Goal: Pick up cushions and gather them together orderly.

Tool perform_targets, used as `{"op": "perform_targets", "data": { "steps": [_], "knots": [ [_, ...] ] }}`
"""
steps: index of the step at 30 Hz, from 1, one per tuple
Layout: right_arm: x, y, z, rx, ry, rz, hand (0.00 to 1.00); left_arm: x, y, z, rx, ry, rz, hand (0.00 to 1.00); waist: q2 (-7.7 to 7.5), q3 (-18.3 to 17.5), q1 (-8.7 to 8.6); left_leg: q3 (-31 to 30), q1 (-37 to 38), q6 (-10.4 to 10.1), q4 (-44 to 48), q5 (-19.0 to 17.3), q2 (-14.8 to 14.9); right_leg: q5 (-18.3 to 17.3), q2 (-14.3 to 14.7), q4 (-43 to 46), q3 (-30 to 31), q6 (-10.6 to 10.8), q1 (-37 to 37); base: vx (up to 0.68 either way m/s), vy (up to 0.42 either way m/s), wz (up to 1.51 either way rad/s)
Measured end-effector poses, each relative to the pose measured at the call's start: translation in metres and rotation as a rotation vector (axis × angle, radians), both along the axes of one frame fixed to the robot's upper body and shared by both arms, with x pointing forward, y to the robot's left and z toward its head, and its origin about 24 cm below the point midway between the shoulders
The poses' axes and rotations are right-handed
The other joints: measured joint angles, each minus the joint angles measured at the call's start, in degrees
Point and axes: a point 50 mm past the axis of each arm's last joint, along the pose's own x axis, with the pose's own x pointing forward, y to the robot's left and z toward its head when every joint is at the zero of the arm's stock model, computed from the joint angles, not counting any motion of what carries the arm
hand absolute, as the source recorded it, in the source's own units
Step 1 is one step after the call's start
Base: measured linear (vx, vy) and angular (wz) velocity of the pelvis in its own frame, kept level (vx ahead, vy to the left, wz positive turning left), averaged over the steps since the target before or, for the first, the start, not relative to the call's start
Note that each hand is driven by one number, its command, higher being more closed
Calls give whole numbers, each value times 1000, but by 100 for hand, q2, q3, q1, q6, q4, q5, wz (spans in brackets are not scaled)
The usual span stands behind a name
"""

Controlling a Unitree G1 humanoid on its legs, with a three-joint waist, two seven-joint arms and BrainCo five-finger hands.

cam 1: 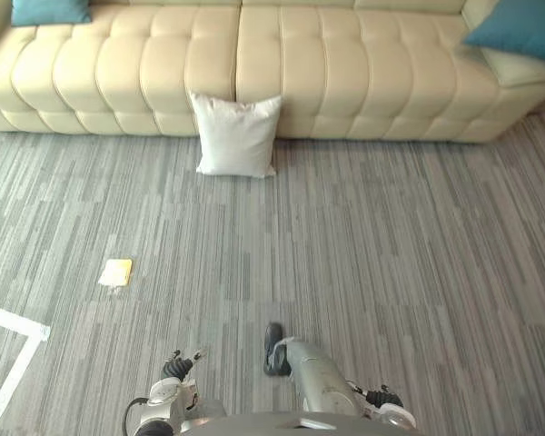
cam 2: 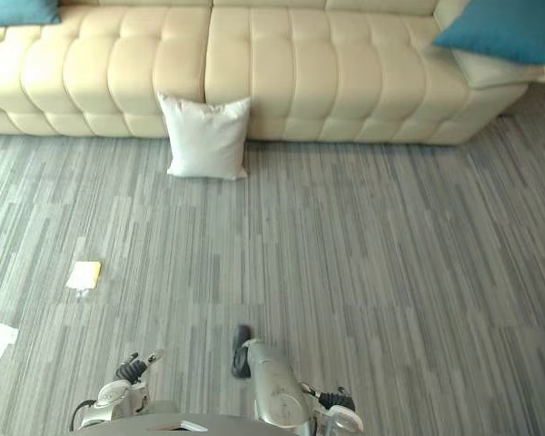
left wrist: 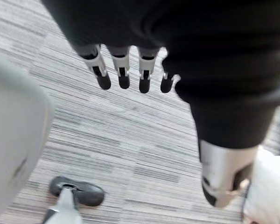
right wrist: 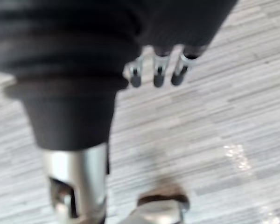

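- Grey striped carpet (cam 1: 391, 272) runs up to a cream sofa (cam 1: 345, 73) along the far side
- White cushion (cam 1: 236, 134) stands on the carpet, leaning upright against the sofa front; it is well apart from both hands
- On the sofa seat we note a teal cushion (cam 1: 50, 10) at its left end and a second teal cushion (cam 1: 518, 27) at its right end
- Left hand (left wrist: 123, 70) hangs low over bare carpet, fingers straight, holding nothing; right hand (right wrist: 158, 70) likewise, fingers loose and empty
- Step in hand, as we judge it: close in on the white cushion, nothing gathered yet
- To do it well: we should walk up square to the cushion, stop just short of it, then bring both hands in on its opposite side edges
- Soft filling will likely sag, so a two-sided hold should keep it flat for neat placing
- Small yellow scrap (cam 1: 116, 272) and white tape (cam 1: 9, 322) lie off to the left; a straight path should miss both
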Motion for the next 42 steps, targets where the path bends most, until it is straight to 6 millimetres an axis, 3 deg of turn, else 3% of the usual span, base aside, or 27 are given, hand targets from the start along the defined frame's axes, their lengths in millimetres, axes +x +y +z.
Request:
{"op": "perform_targets", "data": {
  "steps": [1,4,7,8,10,12,13,14,15,16,17,18,20,22,24,26,28,30,31,33,35,36,38,39,41,42],
  "knots": [
    [0,0,0,-1,3,0,0,5,2,3,8,-25,4,0,7,-1,77,419,-588,71,566,-123,229,-85,56,-179,115,16,342,359,-110,-15],
    [-1,-2,0,2,-1,-13,0,9,4,7,8,-54,20,0,11,0,169,721,-1252,107,555,-471,241,-124,44,-477,265,62,795,278,-28,-21],
    [0,-2,1,2,-3,-4,0,12,5,9,14,-70,19,0,-24,9,302,1142,-1679,208,-450,-828,165,-152,-59,-838,373,160,1400,322,85,-19],
    [0,1,0,8,-3,-4,0,13,5,9,13,-75,21,0,-139,14,370,1377,-1765,219,-1406,-821,-25,-197,-221,-998,418,290,1687,360,147,-9],
    [1,2,0,12,-5,-4,0,14,5,9,15,-76,22,0,-179,-17,406,1453,-1859,207,-2303,-688,-274,-284,-428,-1123,434,464,1933,415,210,-4],
    [2,2,0,9,-6,3,0,11,5,8,15,-67,29,0,-150,-76,456,1434,-1918,264,-3385,-226,-419,-489,-642,-1253,501,800,2254,431,291,-12],
    [1,2,0,10,-1,7,0,8,6,8,15,-61,34,0,-143,-96,472,1430,-1916,291,-3531,-102,-413,-552,-669,-1258,535,868,2304,431,348,-31],
    [3,8,-2,24,1,19,0,3,8,5,13,-46,48,0,-179,-192,506,1448,-1917,474,-3430,412,-486,-686,-803,-1250,655,1015,2381,463,386,-39],
    [4,15,-3,41,0,22,0,0,12,5,15,-40,64,0,-311,-320,527,1457,-1973,649,-3272,552,-627,-749,-971,-1163,793,1056,2372,486,385,-36],
    [5,22,-4,59,-3,25,0,0,14,5,20,-40,63,0,-385,-360,534,1489,-1979,706,-3194,426,-705,-743,-1044,-1071,839,1047,2346,495,360,-18],
    [5,37,-6,104,-8,17,0,-2,19,4,32,-28,59,0,-543,-470,529,1594,-1924,789,-3117,235,-855,-704,-1259,-661,951,1015,2175,492,340,-2],
    [6,38,-6,108,-10,18,0,-4,21,3,35,-17,58,0,-606,-512,527,1624,-1839,856,-3060,87,-962,-676,-1359,-262,1065,1024,2055,572,409,9],
    [4,37,-6,110,-9,-1,0,-5,20,2,35,2,43,0,-611,-526,486,1640,-1513,968,-3005,-225,-1104,-350,-1503,1075,1269,1157,1667,455,315,15],
    [6,35,-5,103,-19,2,0,-10,19,-1,36,27,22,0,-535,-479,467,1638,-972,980,-3047,-554,-1153,125,-1555,3069,1460,1298,891,385,215,4],
    [9,35,-4,98,-33,7,0,-11,19,-1,39,31,13,0,-541,-479,455,1647,-454,944,-3235,-727,-1173,83,-1600,4096,1197,1190,334,311,120,-10],
    [15,33,-1,85,-66,17,0,-13,18,-2,36,37,7,0,-530,-480,364,1650,129,878,-3649,-808,-1180,-114,-1475,4311,777,1093,-324,343,58,5],
    [18,33,1,81,-84,14,0,-13,16,-3,33,39,7,0,-526,-479,294,1619,409,817,-3832,-865,-1181,-226,-1323,3827,547,1111,-634,377,-40,16],
    [22,32,2,85,-96,6,0,-13,13,-3,22,38,14,0,-487,-468,268,1598,893,729,-4115,-977,-1178,-364,-1013,2289,217,940,-888,542,-117,19],
    [24,31,3,87,-106,5,0,-11,7,-3,14,37,1,0,-424,-464,221,1548,1098,626,-4259,-1082,-1161,-130,-858,1127,115,841,-964,439,-104,24],
    [28,28,5,87,-118,-8,0,-9,0,-4,-8,39,-6,0,-328,-412,136,1423,1372,482,-4397,-1234,-1136,319,-810,15,139,820,-954,569,-174,39],
    [30,26,6,82,-126,-5,0,-9,-8,-6,-30,51,-15,0,-209,-396,94,1231,1733,425,-4547,-1438,-1057,1127,-789,-161,162,686,-860,579,-202,48],
    [33,24,8,73,-138,-4,0,-10,-13,-8,-42,62,-29,0,-155,-400,98,1049,1856,414,-4568,-1422,-985,1108,-752,134,63,457,-848,584,-221,50],
    [36,16,11,54,-157,-23,0,-3,-30,-7,-76,47,-91,0,55,-374,119,575,1817,355,-4247,-1171,-772,282,-746,907,-160,368,-944,550,-269,46],
    [36,15,12,51,-156,-21,0,-4,-30,-7,-74,49,-97,0,91,-394,91,436,1730,307,-4008,-1123,-689,133,-724,982,-241,349,-890,524,-289,42],
    [35,17,10,53,-141,-6,0,-3,-28,-6,-73,42,-88,0,112,-385,20,-27,1109,-50,-2403,-736,-452,-142,-590,912,-385,242,-510,547,-253,31],
    [35,17,10,51,-134,3,0,-1,-25,-4,-72,22,-73,0,136,-376,88,-144,684,-298,-1220,-548,-332,-189,-433,695,-378,189,-211,467,-172,-9]
  ]
}}
